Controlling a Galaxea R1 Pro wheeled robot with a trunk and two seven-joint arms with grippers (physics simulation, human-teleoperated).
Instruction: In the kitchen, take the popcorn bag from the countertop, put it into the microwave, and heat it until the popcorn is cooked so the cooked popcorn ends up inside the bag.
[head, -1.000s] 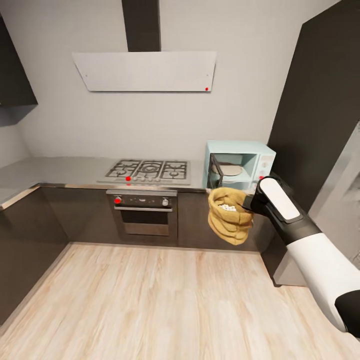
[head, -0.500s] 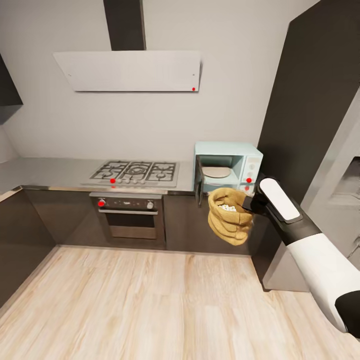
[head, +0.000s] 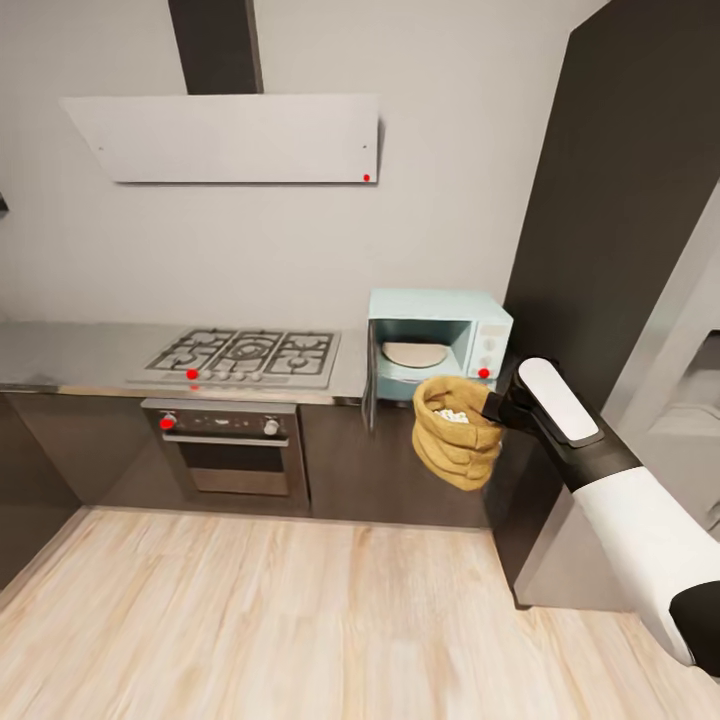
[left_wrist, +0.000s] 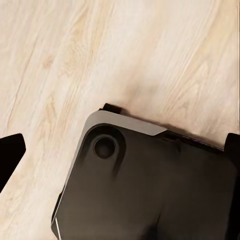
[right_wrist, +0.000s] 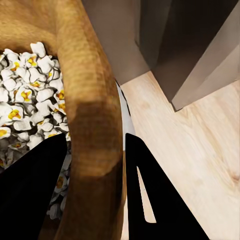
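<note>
A: Right pincer (head: 492, 408) clamps the bag (head: 455, 440) rim, popcorn (right_wrist: 30, 95) inside, near the open microwave (head: 438, 340).

B: Looks popped already. Left pincer, can't tell. Next: lift it in.

A gas hob (head: 240, 355) sits above a dark oven (head: 228, 445), under a white hood (head: 225, 138).

Looking like coarse woven cloth on the popcorn bag (head: 456, 445), slightly reflective grey stone on the worktop (head: 70, 355), light grainy wood on the floor (head: 280, 620), brushed steel around the hob (head: 243, 357).
</note>
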